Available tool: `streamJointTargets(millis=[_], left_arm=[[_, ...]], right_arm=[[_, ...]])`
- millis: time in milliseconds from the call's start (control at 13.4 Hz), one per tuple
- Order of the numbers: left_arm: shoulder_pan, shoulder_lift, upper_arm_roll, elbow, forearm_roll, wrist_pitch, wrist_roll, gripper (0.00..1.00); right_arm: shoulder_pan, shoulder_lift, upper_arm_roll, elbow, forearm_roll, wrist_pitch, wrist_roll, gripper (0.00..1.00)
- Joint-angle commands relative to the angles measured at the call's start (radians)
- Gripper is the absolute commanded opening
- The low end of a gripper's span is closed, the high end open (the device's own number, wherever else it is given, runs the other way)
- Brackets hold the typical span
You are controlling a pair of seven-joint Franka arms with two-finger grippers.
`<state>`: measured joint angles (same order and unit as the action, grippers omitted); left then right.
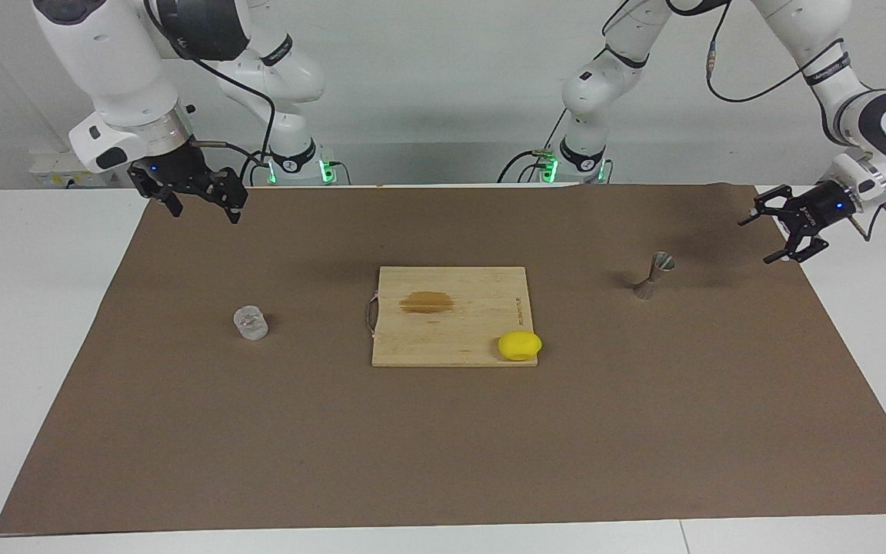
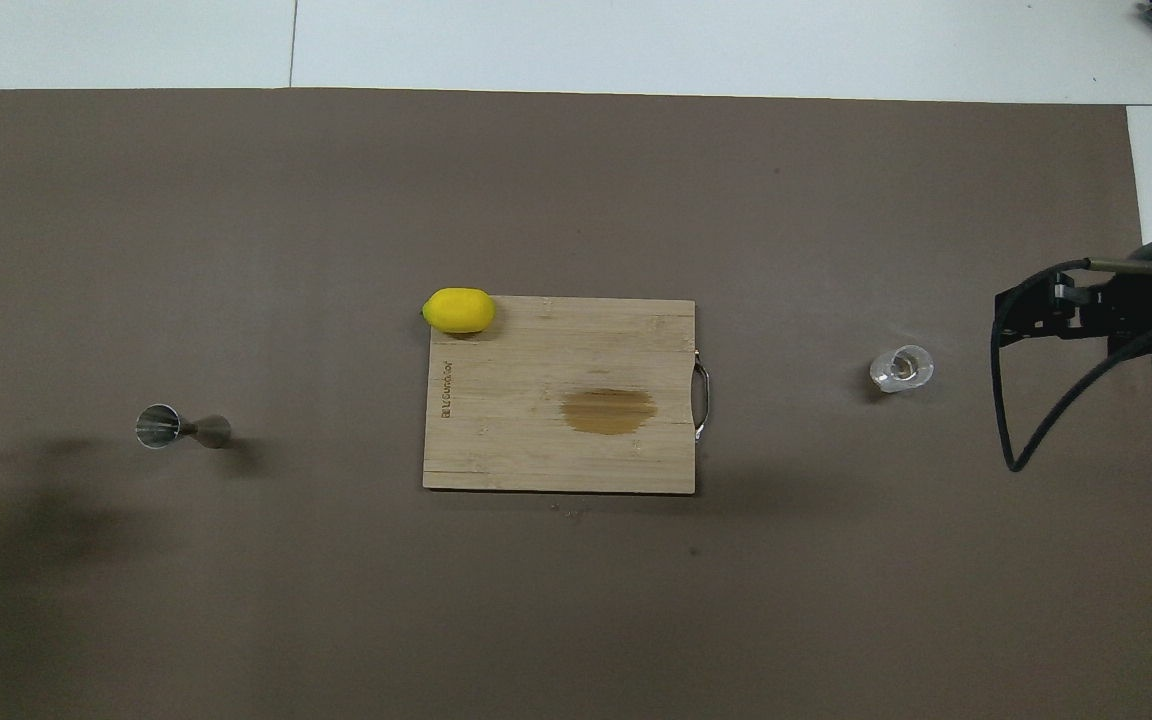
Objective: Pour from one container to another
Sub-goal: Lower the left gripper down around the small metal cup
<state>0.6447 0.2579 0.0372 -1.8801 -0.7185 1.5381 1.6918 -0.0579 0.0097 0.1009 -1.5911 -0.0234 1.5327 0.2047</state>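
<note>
From across the table, my left gripper hangs open over the mat's edge beside the jigger; my right gripper waits open, up over the mat, well apart from the tumbler.

From overhead, the jigger stands toward my left arm's end from the cutting board, the tumbler toward my right arm's end.

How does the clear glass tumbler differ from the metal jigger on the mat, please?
The glass tumbler is clear and faceted; the jigger is grey metal. The tumbler is short and squat, while the jigger is a slim hourglass of two cones with a narrow waist. The tumbler stands toward the right arm's end of the table, the jigger toward the left arm's end. Both stand upright on the brown mat, untouched.
</note>
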Motion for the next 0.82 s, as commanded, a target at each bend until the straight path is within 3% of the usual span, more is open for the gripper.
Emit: streamJointTargets(millis=[0, 149, 522, 746], left_arm=[[0.039, 0.067, -0.016, 0.024, -0.035, -0.061, 0.127, 1.0], [0.049, 0.145, -0.017, 0.035, -0.126, -0.162, 0.254, 1.0], [0.043, 0.196, -0.019, 0.016, -0.231, -0.2, 0.59, 1.0], [0.041, 0.279, -0.022, 0.013, -0.288, -0.252, 0.667, 1.0]], right_arm=[[-0.008, -0.004, 0.005, -0.001, -0.006, -0.011, -0.016, 0.99], [-0.008, -0.004, 0.005, -0.001, -0.006, -0.011, -0.016, 0.99], [-0.008, -0.004, 0.005, -0.001, -0.006, -0.011, -0.016, 0.99], [-0.008, -0.004, 0.005, -0.001, -0.006, -0.011, -0.016, 0.99]])
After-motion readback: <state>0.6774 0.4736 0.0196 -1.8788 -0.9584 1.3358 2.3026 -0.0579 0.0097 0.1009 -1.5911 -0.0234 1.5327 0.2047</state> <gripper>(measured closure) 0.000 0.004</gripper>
